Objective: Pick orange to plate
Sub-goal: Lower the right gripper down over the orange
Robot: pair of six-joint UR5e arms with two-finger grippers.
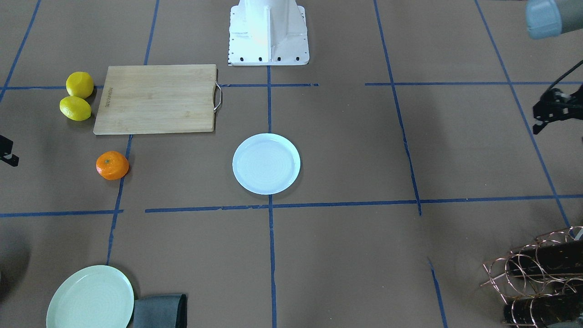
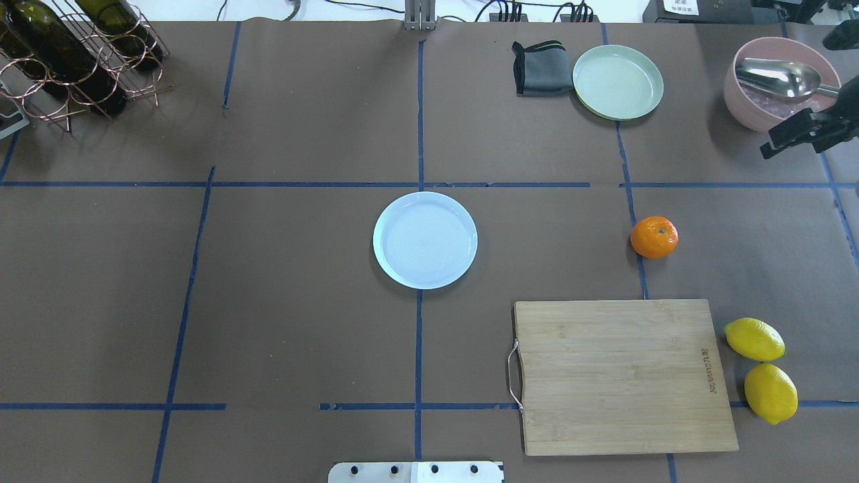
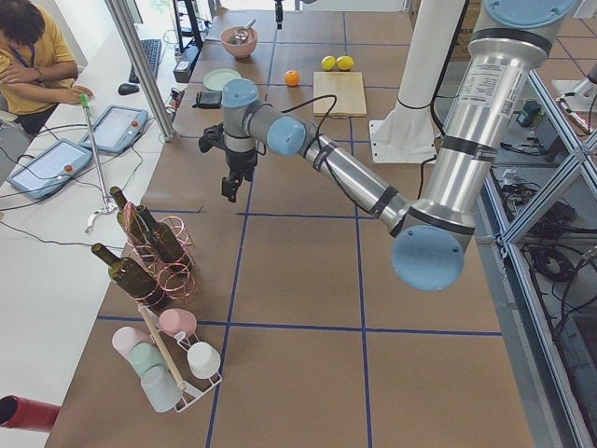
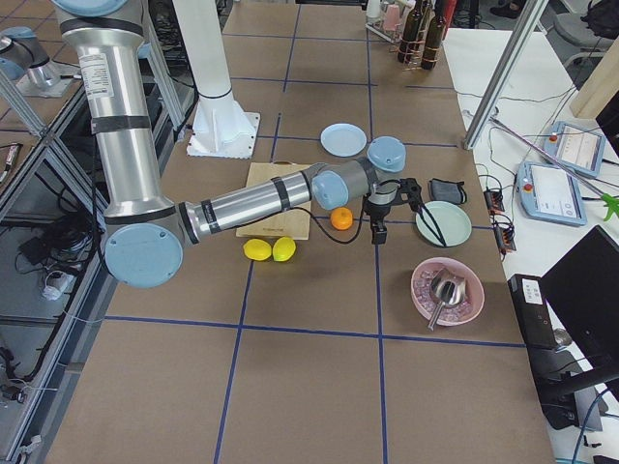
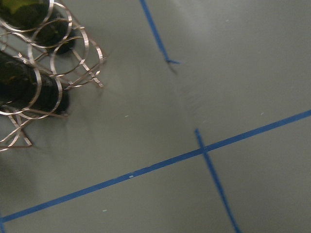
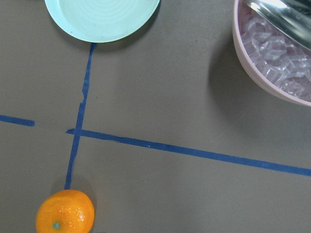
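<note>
Nothing is done yet. The orange (image 2: 654, 237) is seen ungrasped on the desk toward its right edge, well apart from the empty plate (image 2: 425, 239) at the centre. The right gripper (image 2: 786, 139), held near the orange, and the left gripper (image 1: 541, 122) are both spread.

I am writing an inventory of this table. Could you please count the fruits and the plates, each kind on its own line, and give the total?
orange: 1
lemons: 2
plates: 2, the white plate and the pale green plate
Total: 5
</note>
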